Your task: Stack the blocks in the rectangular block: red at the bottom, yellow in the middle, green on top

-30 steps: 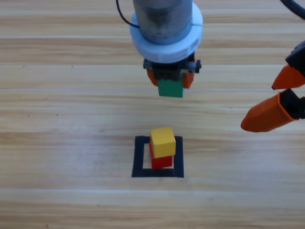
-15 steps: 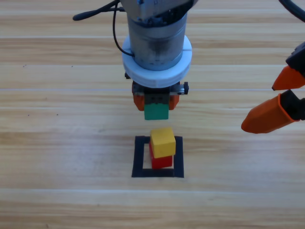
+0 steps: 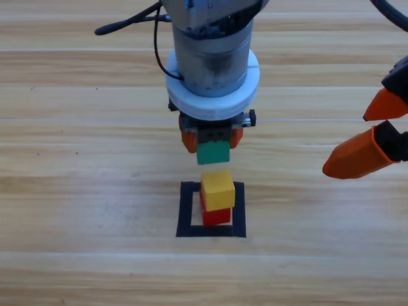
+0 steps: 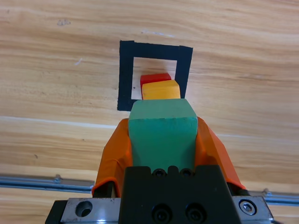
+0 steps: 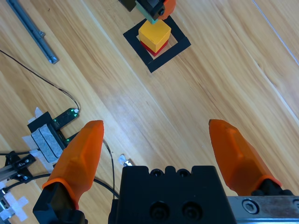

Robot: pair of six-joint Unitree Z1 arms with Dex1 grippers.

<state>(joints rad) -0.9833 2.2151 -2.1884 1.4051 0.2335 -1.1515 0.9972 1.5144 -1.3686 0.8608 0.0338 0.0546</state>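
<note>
Orange jaws of the left gripper [image 3: 212,141] are clamped on the green cube [image 3: 213,153], which hangs just above the yellow cube [image 3: 218,189], not touching it. Yellow sits slightly askew on the red cube [image 3: 217,216] inside the black tape rectangle [image 3: 186,210]. At the right edge, well apart, the right gripper [image 3: 366,139] waits with jaws spread.
</note>
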